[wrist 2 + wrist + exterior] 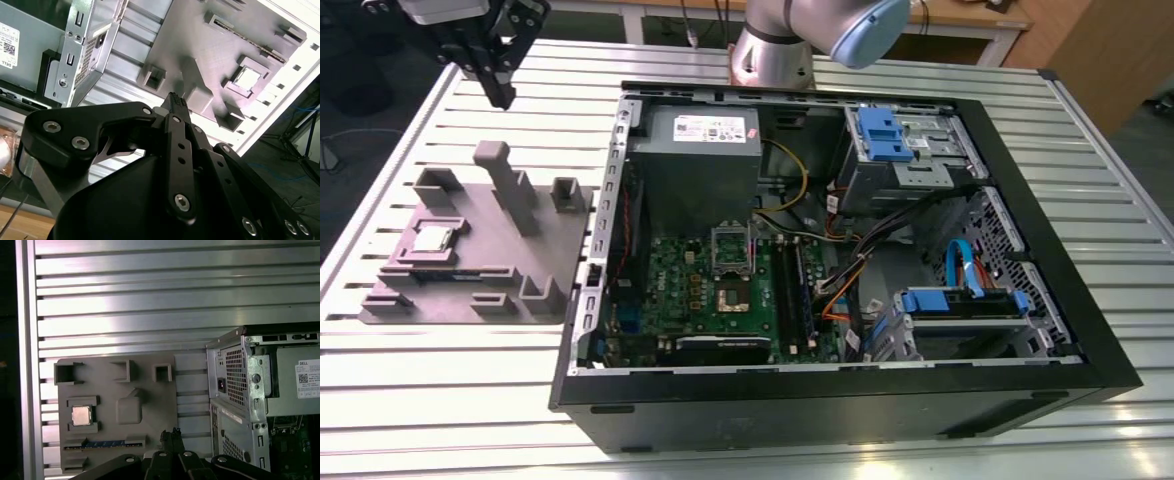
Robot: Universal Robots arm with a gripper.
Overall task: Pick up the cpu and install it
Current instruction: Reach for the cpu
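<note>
The cpu (431, 238) is a small silver square lying in a recess of the grey holder block (494, 285), on the exterior view's left. Both wrist views show the cpu (248, 78) (81, 415) in that same block (150, 405). My gripper (500, 98) hangs high above the table beyond the block's far edge, well clear of the cpu. Its fingers (175, 102) (170, 436) are pressed together and hold nothing. The motherboard's cpu socket (731, 290) lies inside the open computer case, with its silver bracket (730, 243) standing up.
The open black computer case (1041, 300) takes up the middle and the exterior view's right, with a grey power supply (698, 160), blue drive bays (894, 135) and loose cables (854, 270). Upright posts (500, 170) rise from the holder block. The slatted metal table (454, 400) lies underneath.
</note>
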